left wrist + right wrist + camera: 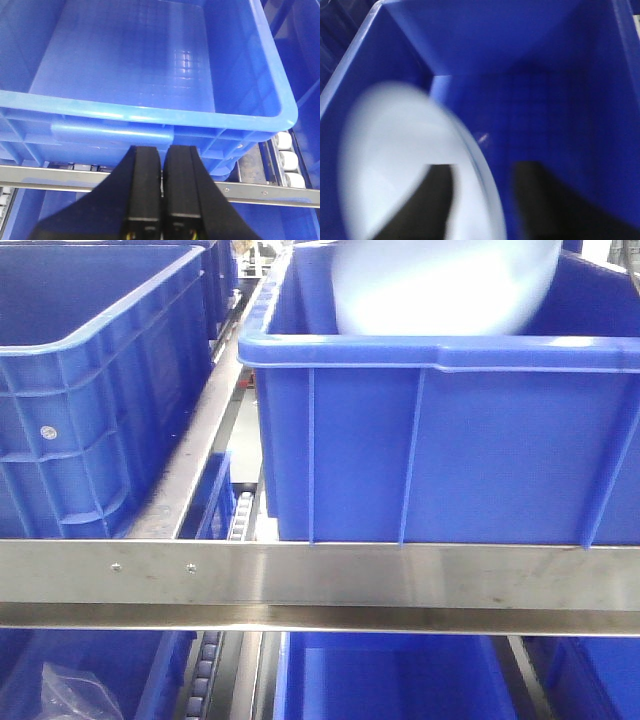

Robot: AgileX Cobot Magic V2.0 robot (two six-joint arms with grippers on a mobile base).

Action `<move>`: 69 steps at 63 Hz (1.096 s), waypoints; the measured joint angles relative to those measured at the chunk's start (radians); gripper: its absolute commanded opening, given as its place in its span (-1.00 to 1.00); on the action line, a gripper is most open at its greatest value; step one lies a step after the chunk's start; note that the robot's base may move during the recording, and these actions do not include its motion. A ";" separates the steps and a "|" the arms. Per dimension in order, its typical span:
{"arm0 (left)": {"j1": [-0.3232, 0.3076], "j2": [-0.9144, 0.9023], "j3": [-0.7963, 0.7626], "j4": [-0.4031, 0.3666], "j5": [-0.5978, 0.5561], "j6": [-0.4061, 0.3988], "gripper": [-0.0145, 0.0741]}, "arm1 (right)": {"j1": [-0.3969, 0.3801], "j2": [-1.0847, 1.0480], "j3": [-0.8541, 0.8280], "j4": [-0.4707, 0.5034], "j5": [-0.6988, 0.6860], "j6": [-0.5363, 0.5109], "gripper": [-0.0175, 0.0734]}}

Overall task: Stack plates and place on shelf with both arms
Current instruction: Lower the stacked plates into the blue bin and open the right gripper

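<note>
The plates (440, 285) show as one pale, blurred round shape tilted inside the right blue crate (450, 450); I cannot tell whether it is one or two. In the right wrist view the plates (395, 150) lean on edge over the crate's left side. My right gripper (485, 167) is open: its left finger lies across the plate's face, and its right finger stands apart from the rim. My left gripper (162, 148) is shut on nothing, just in front of a blue crate (150, 115) and above the shelf's steel rail (270, 192). The shelf rail (320, 575) runs across the front view.
A second blue crate (90, 390) stands on the shelf at the left. Roller tracks (240, 515) run between the crates, with white rollers (287, 160) beside the left wrist's crate. More blue crates sit on the level below, one holding a clear bag (75, 690).
</note>
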 measured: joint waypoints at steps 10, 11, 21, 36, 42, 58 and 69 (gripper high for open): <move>0.000 0.000 0.000 0.000 0.000 0.000 -0.47 | 0.000 -0.025 0.005 0.002 0.000 0.000 0.61; 0.000 0.000 0.000 0.000 0.000 0.000 -0.47 | 0.000 -0.032 0.008 0.002 0.000 0.000 0.60; 0.000 0.000 0.000 0.000 0.000 0.000 -0.47 | -0.010 -0.176 0.106 0.003 -0.041 0.000 0.46; 0.000 0.000 0.000 0.000 0.000 0.000 -0.47 | -0.137 -0.502 0.378 0.003 -0.086 0.000 -0.12; 0.000 0.000 0.000 0.000 0.000 0.000 -0.47 | -0.189 -0.654 0.486 0.003 -0.094 0.000 -0.52; 0.000 0.000 0.000 0.000 0.000 0.000 -0.47 | -0.209 -0.927 0.698 0.003 -0.128 0.000 -0.49; 0.000 0.000 0.000 0.000 0.000 0.000 -0.47 | -0.209 -0.988 0.722 0.003 -0.121 0.000 -0.49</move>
